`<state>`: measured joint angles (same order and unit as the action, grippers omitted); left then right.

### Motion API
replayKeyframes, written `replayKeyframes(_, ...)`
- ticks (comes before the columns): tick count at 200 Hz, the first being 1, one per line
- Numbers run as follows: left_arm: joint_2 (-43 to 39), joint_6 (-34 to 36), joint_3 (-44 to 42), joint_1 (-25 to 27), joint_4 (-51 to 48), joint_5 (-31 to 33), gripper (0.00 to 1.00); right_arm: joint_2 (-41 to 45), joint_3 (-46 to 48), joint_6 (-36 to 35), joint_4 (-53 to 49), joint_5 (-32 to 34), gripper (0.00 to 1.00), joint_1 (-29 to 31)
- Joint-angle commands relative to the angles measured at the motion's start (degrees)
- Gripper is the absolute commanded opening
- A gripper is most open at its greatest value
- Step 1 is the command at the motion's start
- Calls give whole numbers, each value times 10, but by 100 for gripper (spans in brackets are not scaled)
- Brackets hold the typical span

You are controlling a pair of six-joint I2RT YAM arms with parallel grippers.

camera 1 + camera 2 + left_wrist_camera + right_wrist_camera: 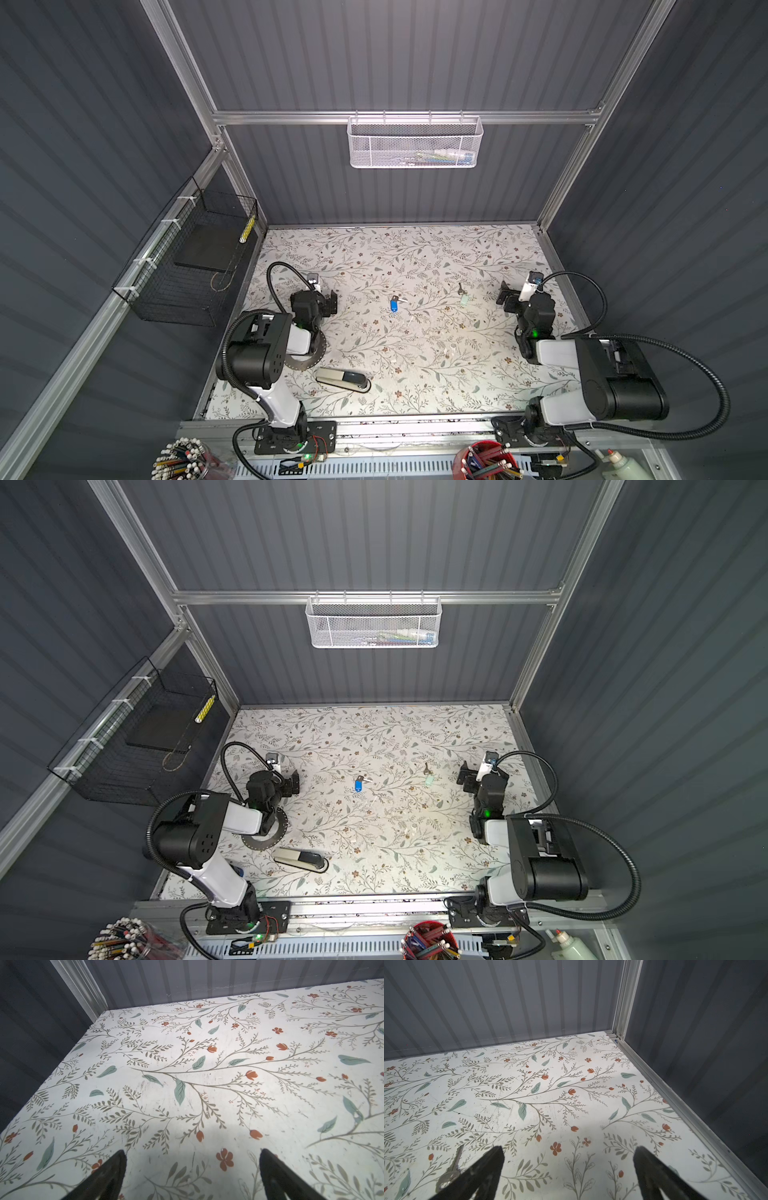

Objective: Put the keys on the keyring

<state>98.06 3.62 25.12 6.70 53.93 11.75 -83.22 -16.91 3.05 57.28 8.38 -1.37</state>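
Two keys, both loose on the floral table (415,257), neither on the keyring (316,354) yet. The blue-tagged key (394,304) sits mid-table. The mint-tagged key (462,293) lies nearer the right gripper (569,1148), its blade just beside one finger in the right wrist view.

Both grippers are spread wide and hold nothing. The left gripper (192,1150) hovers over bare table.

The keyring lies flat, mostly hidden under the left arm (266,353). Only an arc shows, with the stapler (343,379) just beside it.

Likely risks:
- A thin flat ring gives the fingers no edge, so a pinch probably skids it or knocks the stapler.
- The mint tag blends into the leaf print, so a grab could miss.
- The keys are small, so a pinch on the tag leaves the key dangling, which makes threading hard to align.
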Motion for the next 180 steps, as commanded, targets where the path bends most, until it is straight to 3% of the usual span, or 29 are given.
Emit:
replayKeyframes(1,1,-3,9,-3,0,2,100,-5,-8,6,4,8,99,-1)
replayKeyframes(180,3,-9,21,-16,-22,-24,100,-5,-11,8,-1,-1,99,-7)
